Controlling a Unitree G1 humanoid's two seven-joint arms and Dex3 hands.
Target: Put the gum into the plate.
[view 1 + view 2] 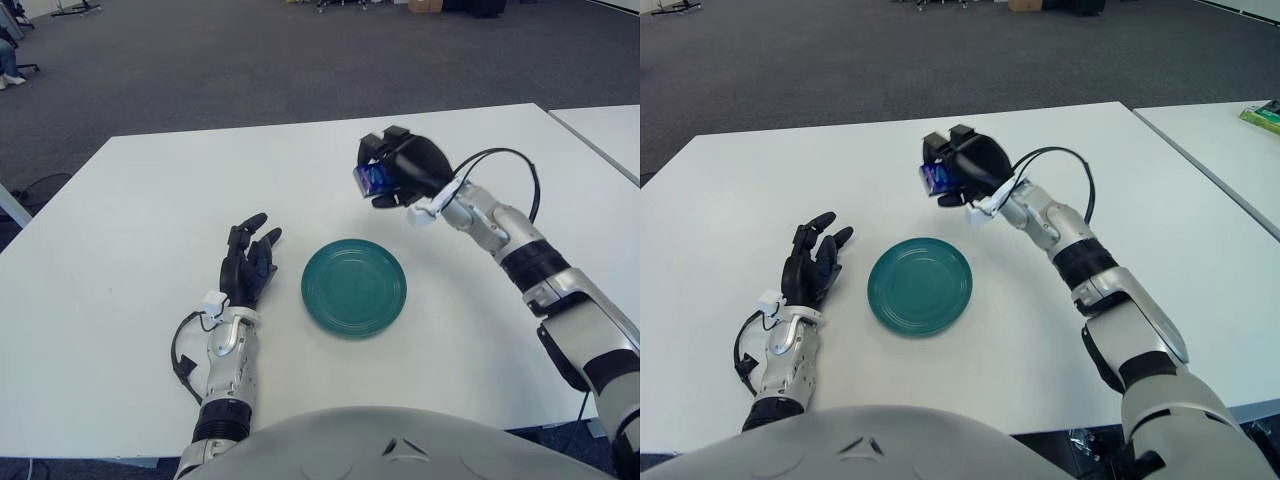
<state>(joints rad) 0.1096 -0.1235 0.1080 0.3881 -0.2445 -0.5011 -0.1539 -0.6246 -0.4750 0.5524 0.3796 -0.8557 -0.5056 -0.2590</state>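
Aloft over the white table [130,200], the right hand [400,168] is gripping the blue gum [375,179] in curled fingers — hanging just beyond the far edge of the empty green plate [354,286]. Left hand [248,264] is lying open, fingers spread, just left of the plate.
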